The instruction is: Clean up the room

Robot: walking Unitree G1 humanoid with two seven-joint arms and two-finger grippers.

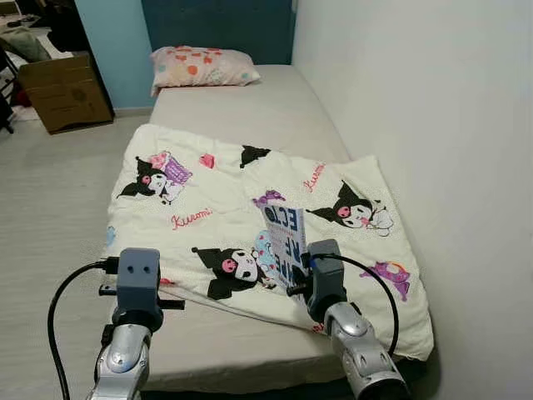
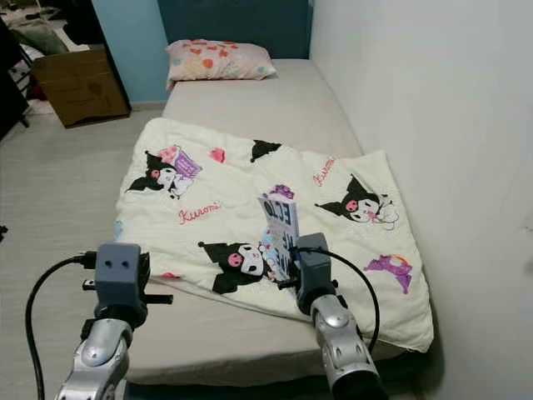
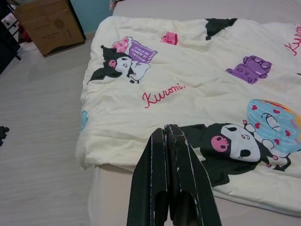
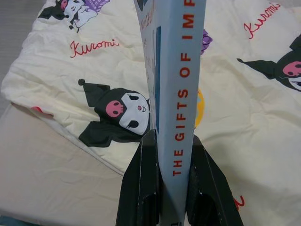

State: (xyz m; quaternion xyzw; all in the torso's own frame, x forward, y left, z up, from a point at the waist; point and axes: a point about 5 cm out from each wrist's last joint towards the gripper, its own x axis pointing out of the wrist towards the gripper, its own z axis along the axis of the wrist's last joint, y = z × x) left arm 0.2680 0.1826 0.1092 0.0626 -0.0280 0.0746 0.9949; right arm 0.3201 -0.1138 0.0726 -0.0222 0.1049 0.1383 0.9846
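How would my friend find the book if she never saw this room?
Look at the bed against the white wall, with a cream cartoon blanket spread over it. Above the blanket's near edge, the right gripper pinches a book upright. It has a pale blue spine, with red letters down it.

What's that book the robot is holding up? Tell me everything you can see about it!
The book is thin, with a pale blue-grey spine that reads "THE GIFTS OF IMP..." in red letters; the rest is cut off. Its cover shows big dark blue letters on white. It stands upright, raised above the cream Kuromi blanket on the bed, not touching it. The right claw is shut on its lower end, one black finger pressing each side.
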